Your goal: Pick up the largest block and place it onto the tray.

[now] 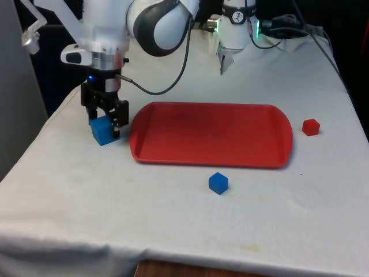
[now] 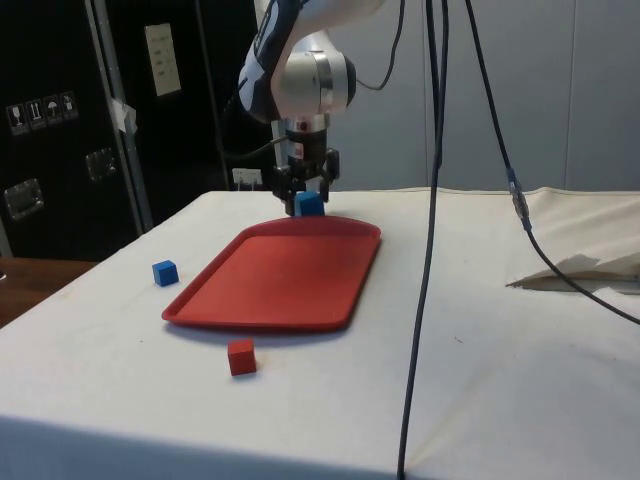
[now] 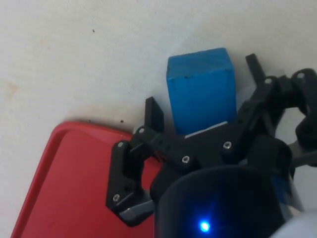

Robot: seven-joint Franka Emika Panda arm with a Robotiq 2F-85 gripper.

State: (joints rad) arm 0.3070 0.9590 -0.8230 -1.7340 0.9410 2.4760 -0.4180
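At nine o'clock of the flat red plastic tray point(image 1: 210, 135), black two-finger gripper point(image 1: 105, 124) is closing around the large blue cube point(image 1: 102, 130); off-centre grip risks slippage during lift.

I find no writing I can read from here. On the dark cabinets point(image 2: 60, 130) in the side view there is a pale sheet point(image 2: 161, 59) with lines too small to make out, and lower down a white sticker point(image 2: 40, 112) carrying small handling pictograms (symbols, not words). The blocks and the tray carry no lettering that I can see.
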